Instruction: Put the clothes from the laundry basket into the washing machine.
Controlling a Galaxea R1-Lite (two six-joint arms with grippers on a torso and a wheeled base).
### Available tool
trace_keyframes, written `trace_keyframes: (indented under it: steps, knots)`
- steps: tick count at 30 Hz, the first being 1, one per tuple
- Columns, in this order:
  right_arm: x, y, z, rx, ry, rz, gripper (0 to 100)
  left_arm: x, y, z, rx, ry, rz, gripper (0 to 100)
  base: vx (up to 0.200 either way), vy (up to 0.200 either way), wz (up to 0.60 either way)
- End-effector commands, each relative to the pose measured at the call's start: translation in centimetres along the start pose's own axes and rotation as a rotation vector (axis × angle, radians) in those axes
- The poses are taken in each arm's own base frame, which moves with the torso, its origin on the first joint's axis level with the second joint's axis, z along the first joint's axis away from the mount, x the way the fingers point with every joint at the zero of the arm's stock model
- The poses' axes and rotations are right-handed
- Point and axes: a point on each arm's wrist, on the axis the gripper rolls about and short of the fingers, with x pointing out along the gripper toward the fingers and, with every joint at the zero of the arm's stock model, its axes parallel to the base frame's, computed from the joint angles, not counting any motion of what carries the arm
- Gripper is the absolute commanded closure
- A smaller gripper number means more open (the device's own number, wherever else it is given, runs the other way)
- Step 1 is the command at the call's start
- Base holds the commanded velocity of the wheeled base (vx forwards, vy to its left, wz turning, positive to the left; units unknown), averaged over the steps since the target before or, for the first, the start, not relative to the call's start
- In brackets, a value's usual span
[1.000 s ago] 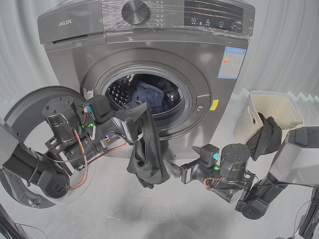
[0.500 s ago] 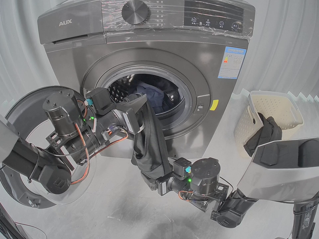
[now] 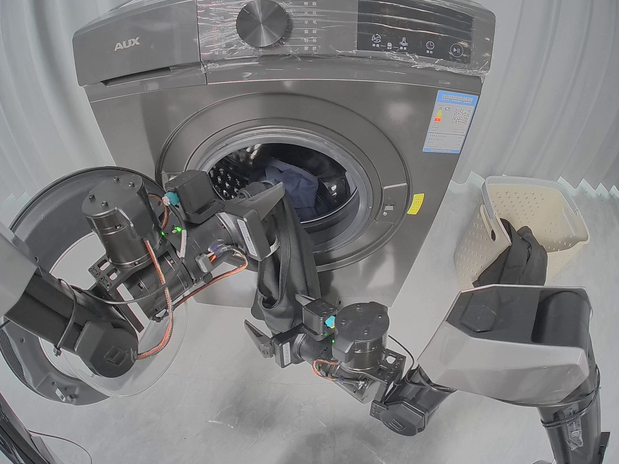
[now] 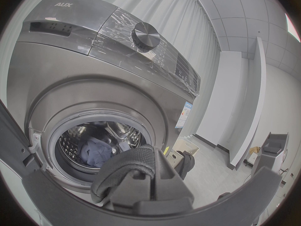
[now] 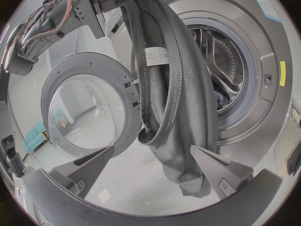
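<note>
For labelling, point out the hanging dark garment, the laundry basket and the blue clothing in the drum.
dark garment (image 5: 175,88), right wrist view, fold below its label.
laundry basket (image 3: 535,206), head view, inner wall.
blue clothing (image 4: 94,151), left wrist view, its middle.

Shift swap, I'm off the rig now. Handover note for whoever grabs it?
Left claw: shut on dark garment, which hangs in front of the washing machine opening.
Right claw: open, by the garment's lower end.
Done: blue garment in drum.
Left: load the held one; another dark piece hangs over the laundry basket rim.
</note>
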Motion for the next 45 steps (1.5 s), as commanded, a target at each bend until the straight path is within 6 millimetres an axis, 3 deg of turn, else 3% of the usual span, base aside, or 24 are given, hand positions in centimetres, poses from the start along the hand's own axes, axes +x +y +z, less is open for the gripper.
trace_keyframes:
  steps: [1, 7, 8, 16, 27, 33, 37, 39, 41, 45]
  knots:
    - [1.6, -0.3, -1.0, 0.006, -0.016, -0.013, 0, -0.2, 0.0, 0.0, -0.001, -0.001, 0.0, 100, 0.0, 0.0, 0.0]
    - [2.7, -1.2, -0.6, 0.021, -0.057, -0.041, 0, -0.3, 0.1, 0.1, -0.002, -0.001, 0.001, 100, 0.0, 0.0, 0.0]
    - [2.8, -1.4, -0.5, 0.025, -0.064, -0.045, 100, -0.3, 0.1, 0.0, -0.002, 0.0, 0.003, 100, 0.0, 0.0, 0.0]
    - [2.3, -2.3, 0.4, 0.04, -0.079, -0.071, 100, -0.6, 0.9, -0.4, -0.002, 0.015, 0.028, 100, 0.0, 0.0, 0.0]
    - [-4.7, -3.4, 4.2, 0.0, -0.004, -0.086, 100, -2.0, 2.5, -0.4, 0.009, -0.009, 0.081, 100, 0.0, 0.0, 0.0]
    - [-7.6, -6.1, 7.3, -0.004, -0.054, -0.138, 100, -5.2, 1.6, 0.2, 0.014, -0.013, 0.071, 100, 0.0, 0.0, 0.0]
    - [-11.1, -7.1, 9.9, -0.021, -0.105, -0.164, 100, -8.9, 0.3, 0.6, 0.015, -0.001, 0.05, 100, 0.0, 0.0, 0.0]
    - [-11.6, -7.0, 10.4, -0.02, -0.12, -0.158, 100, -9.3, 0.1, 0.7, 0.015, -0.003, 0.043, 100, 0.0, 0.0, 0.0]
    - [-12.9, -6.8, 12.2, -0.011, -0.18, -0.141, 100, -9.9, -0.3, 1.6, 0.014, -0.027, 0.001, 100, 0.0, 0.0, 0.0]
    - [-13.8, -6.8, 13.3, -0.012, -0.214, -0.143, 100, -10.1, -0.5, 2.0, 0.02, -0.043, -0.008, 100, 0.0, 0.0, 0.0]
